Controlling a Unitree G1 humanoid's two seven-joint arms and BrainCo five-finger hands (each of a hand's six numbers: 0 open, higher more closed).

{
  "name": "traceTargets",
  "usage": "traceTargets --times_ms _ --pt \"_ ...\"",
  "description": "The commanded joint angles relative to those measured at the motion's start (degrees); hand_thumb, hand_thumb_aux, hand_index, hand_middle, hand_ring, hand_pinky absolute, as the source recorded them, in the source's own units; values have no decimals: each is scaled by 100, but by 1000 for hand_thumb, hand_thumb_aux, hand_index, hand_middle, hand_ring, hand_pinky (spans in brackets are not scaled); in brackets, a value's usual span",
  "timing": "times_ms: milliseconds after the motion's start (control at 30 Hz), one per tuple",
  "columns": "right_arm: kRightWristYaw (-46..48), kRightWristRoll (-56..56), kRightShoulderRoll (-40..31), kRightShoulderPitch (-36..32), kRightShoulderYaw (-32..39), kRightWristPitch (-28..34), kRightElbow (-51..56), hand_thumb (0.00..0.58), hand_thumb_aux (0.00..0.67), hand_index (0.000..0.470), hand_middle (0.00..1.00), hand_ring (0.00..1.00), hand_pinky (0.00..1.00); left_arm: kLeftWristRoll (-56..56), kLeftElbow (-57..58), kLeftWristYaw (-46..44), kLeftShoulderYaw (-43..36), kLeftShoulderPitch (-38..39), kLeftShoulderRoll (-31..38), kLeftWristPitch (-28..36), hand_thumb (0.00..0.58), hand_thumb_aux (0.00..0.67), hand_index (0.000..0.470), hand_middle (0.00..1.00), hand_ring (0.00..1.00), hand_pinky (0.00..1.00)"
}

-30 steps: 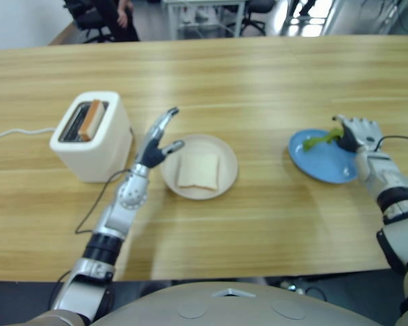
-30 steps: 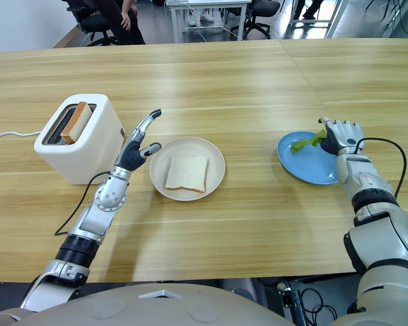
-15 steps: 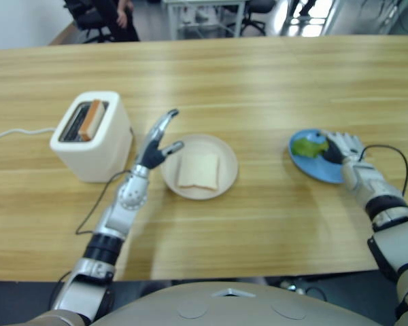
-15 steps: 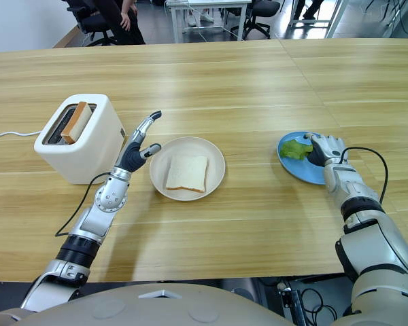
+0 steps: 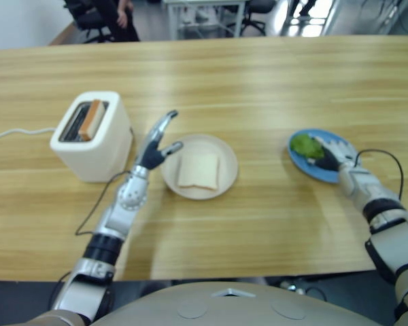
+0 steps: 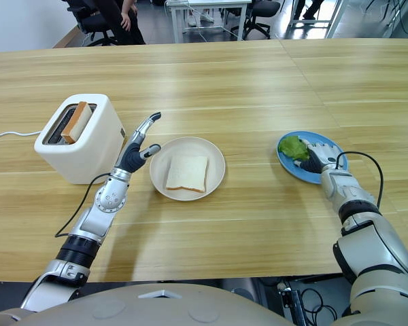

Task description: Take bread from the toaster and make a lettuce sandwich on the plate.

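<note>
Resting on the blue plate (image 6: 294,168), the right hand (image 6: 319,156) lies close against the lettuce (image 6: 293,146), which sits crumpled on the plate just to that hand's left; whether the hand has hold of the leaf cannot be told. The leaf looks light, limp and frilly, likely to tear or slip if pinched hard, so I would judge a gentle hold on its thicker bunched middle safest. The left hand (image 6: 137,147) is raised with its fingers spread apart and holds nothing; the toaster (image 6: 81,153), a cream, smooth, round-cornered box, stands just to its left, and the round cream plate (image 6: 215,170) just to its right. On that plate lies one square white bread slice (image 6: 186,172), flat and soft-looking. A browner toast slice (image 6: 75,122) stands on edge in the toaster's slot, its top clear of the casing; it should be light, stiff and crumbly, best taken by that exposed top edge. All sits on a pale, grained wooden surface (image 6: 245,88)
</note>
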Motion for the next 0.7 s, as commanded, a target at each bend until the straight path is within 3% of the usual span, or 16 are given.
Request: traceTargets --times_ms 33,67,167,200,233,367,433,700 --pt "0 6 32 43 7 -44 10 83 50 34 0 0 0 -36 69 -44 7 48 31 1 0 0 0 0 0 0" --pt "10 28 28 41 -7 -67 10 580 670 460 0 0 0 -36 68 -44 8 49 32 2 0 0 0 0 0 0" --pt "73 74 17 46 -27 -114 14 580 670 460 4 4 4 -33 66 -50 6 50 31 4 0 0 0 0 0 0" --pt "86 85 14 49 -28 -123 15 580 670 460 231 231 231 -33 66 -52 5 50 31 4 0 0 0 0 0 0" --pt "93 92 11 50 -27 -131 16 580 670 460 380 380 380 -33 68 -53 4 49 31 5 0 0 0 0 0 0" --pt "117 105 3 54 -25 -150 10 580 670 460 490 490 490 -38 58 -61 6 55 31 10 0 0 0 0 0 0" --pt "122 102 -2 56 -27 -149 3 580 670 460 647 647 647 -39 55 -64 6 57 31 12 0 0 0 0 0 0" --pt "135 72 -32 58 -18 -138 -48 580 670 460 655 655 655 -32 36 -66 5 76 28 23 0 0 0 0 0 0"
